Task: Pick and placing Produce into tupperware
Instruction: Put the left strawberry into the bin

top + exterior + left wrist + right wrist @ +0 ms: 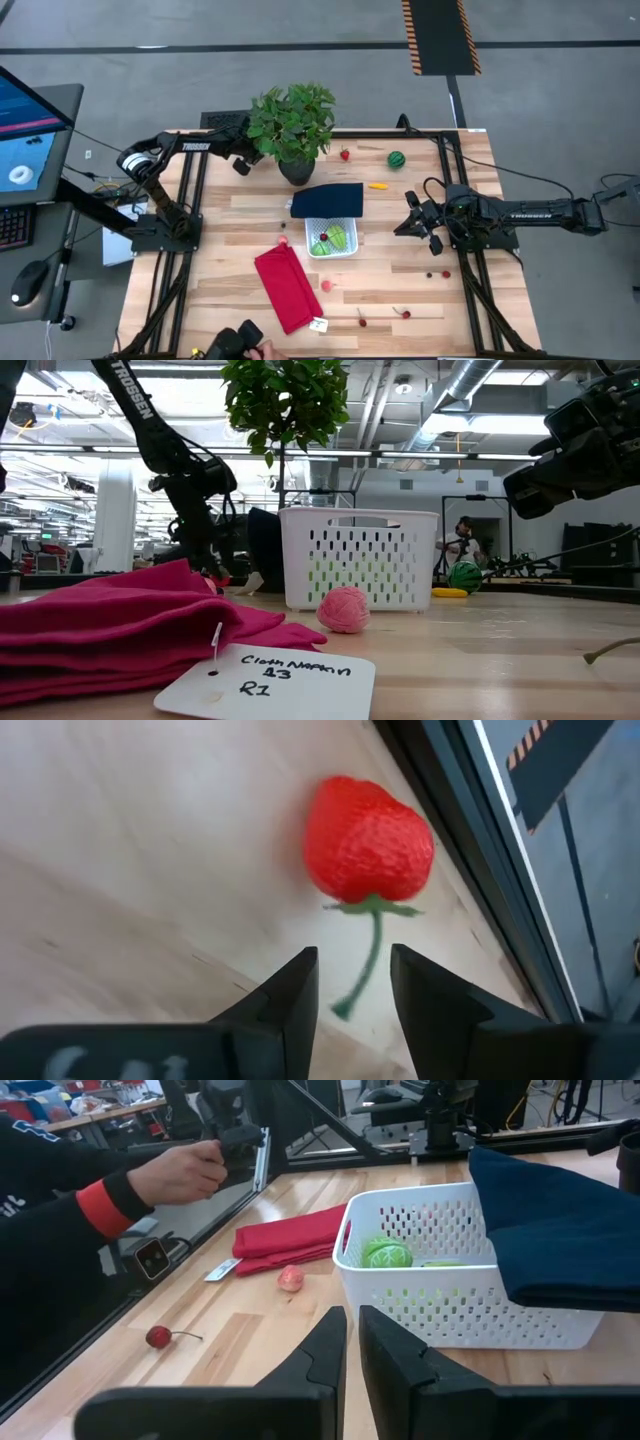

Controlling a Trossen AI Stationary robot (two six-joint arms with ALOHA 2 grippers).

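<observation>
A red strawberry with a green stem lies on the wood close ahead of my open left gripper, by the far rail; the stem's end shows between the fingertips. In the high view this gripper is left of the potted plant and covers the strawberry. The white perforated tupperware stands mid-table with green produce inside; a folded navy cloth lies over the far rim. My right gripper hovers right of the tupperware, fingers almost together. A striped green ball and an orange piece lie beyond.
The potted plant stands right of my left gripper. A red cloth with a paper tag, a pink ball and small cherries lie on the near half. A person's hand holds a black device at the near edge.
</observation>
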